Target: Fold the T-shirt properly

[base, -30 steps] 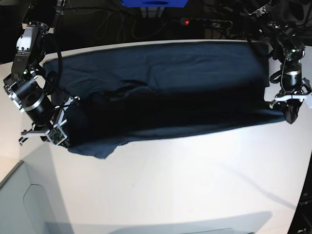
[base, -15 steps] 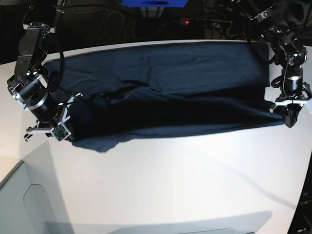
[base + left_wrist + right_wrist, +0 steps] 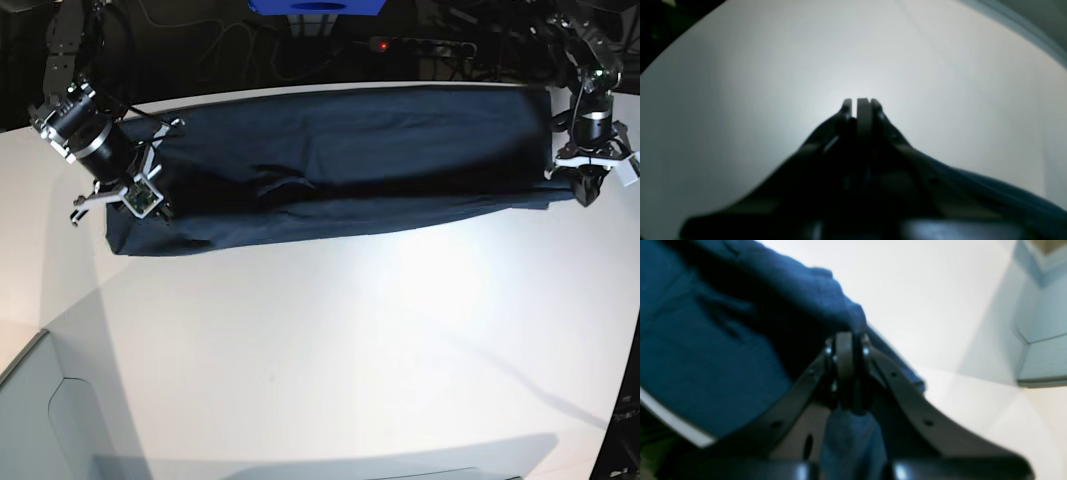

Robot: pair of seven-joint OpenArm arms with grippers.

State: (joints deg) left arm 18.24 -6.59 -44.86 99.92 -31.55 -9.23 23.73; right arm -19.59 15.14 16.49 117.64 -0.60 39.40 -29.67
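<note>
The dark navy T-shirt [image 3: 350,160] lies as a long band across the far part of the white table [image 3: 350,350], doubled over lengthwise. My right gripper [image 3: 140,205] is at the band's left end, shut on the cloth. In the right wrist view the blue T-shirt [image 3: 706,350] bunches over the shut right gripper [image 3: 846,340] and hangs down between its fingers. My left gripper [image 3: 583,190] is at the band's right end, shut on that corner. In the left wrist view the left gripper [image 3: 860,101] is shut, with the T-shirt [image 3: 990,190] trailing off to the lower right.
A blue box [image 3: 318,6] and a power strip with a red light [image 3: 383,44] sit behind the table's far edge among cables. A pale grey bin [image 3: 40,420] stands at the near left corner and shows as the bin [image 3: 1043,323] in the right wrist view.
Both grippers have moved toward the table's far edge with the shirt's lifted edge. The dark band is now narrower and lies flatter, farther back.
</note>
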